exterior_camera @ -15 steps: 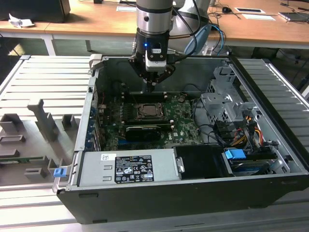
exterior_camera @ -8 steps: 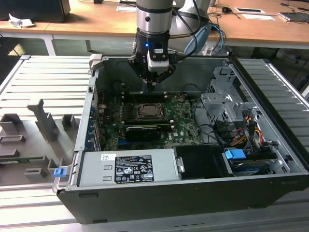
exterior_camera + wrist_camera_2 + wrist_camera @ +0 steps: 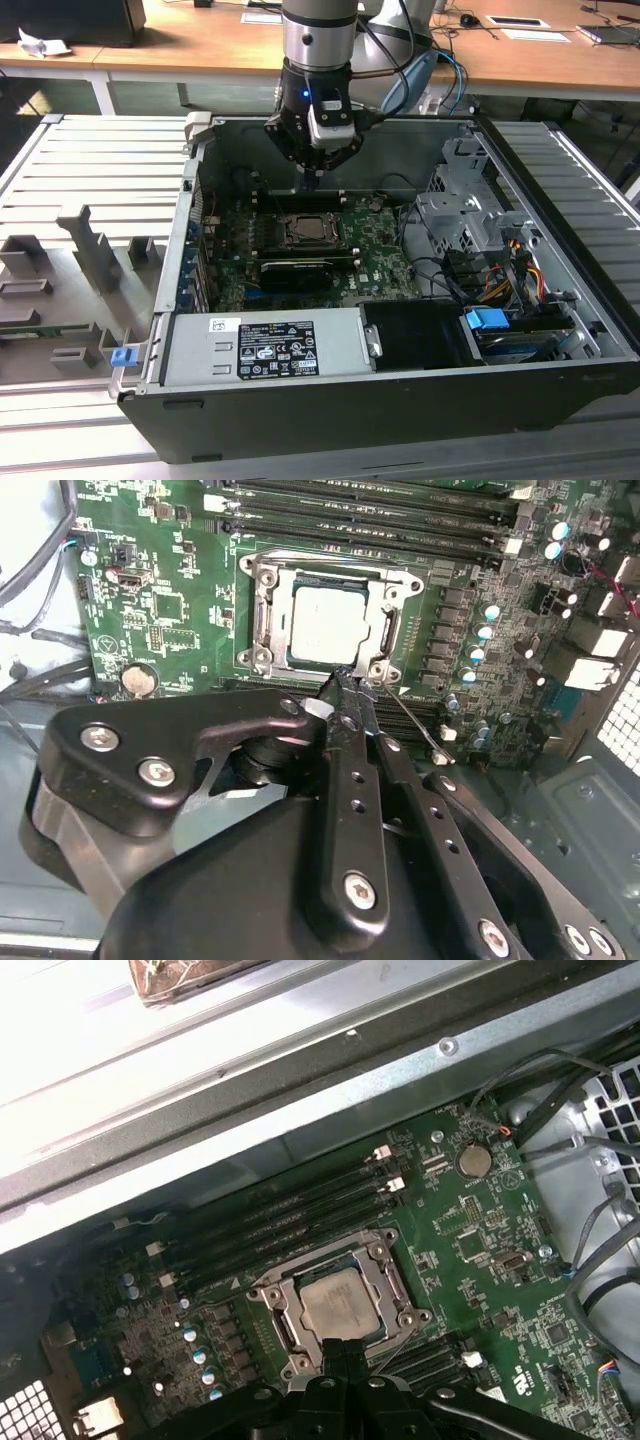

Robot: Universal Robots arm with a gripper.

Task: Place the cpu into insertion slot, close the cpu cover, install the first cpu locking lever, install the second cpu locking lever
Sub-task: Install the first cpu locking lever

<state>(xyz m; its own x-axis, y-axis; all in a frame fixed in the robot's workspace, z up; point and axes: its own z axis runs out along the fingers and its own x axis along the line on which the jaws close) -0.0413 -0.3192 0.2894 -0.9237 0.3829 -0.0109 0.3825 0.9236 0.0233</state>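
Note:
The cpu lies flat in the insertion slot on the green board, its dull silver top facing up. The cpu cover, a silver frame, lies down around the chip. My gripper hangs over the open case, just behind the slot in the exterior view. In both wrist views its black fingers are shut together, with the tips at one corner of the slot. A thin metal locking lever runs out from that corner beside the tips.
A grey labelled box fills the case's near side, and a long black card lies between it and the slot. A drive cage and cables stand on the exterior view's right. Memory slots border the socket.

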